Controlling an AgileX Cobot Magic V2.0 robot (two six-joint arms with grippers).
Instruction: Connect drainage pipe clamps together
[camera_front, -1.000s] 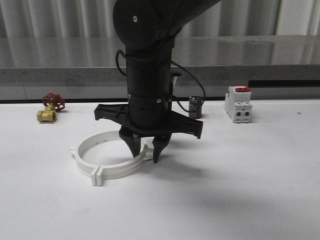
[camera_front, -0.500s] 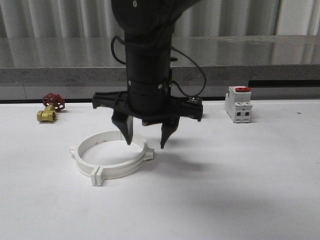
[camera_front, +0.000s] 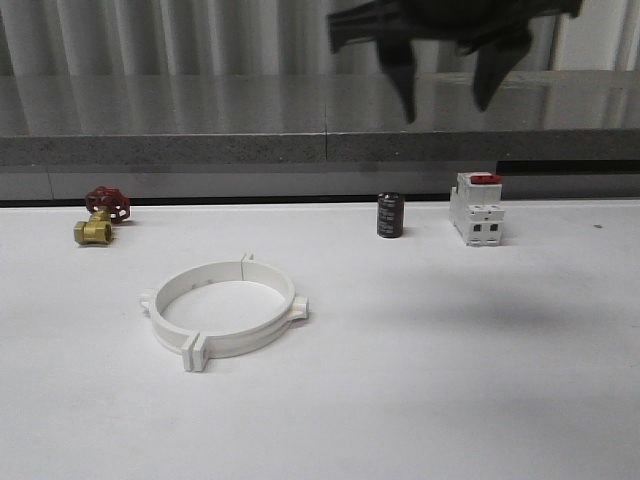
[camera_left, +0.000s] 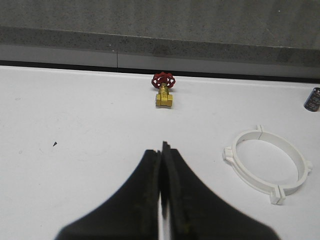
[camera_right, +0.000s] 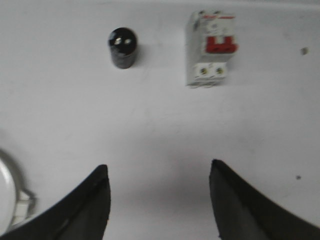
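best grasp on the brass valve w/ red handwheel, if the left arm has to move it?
Judging by its pose, pinch the brass valve across its squat brass body from above, not the red handwheel. It lies alone on the table, so a top-down approach looks unobstructed. The left gripper is shut; open it first.

Matte black fingers (camera_front: 405, 85), tapered and pointed, below a flat black crossbar (camera_front: 370, 22).

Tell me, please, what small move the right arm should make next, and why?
Probably none beyond parking clear. The drainage pipe clamps already lie on the table as one closed ring, tabs meeting front and back. The right claw hangs open high above, holding nothing; the left claw is shut and empty. A check of the joints might come first.
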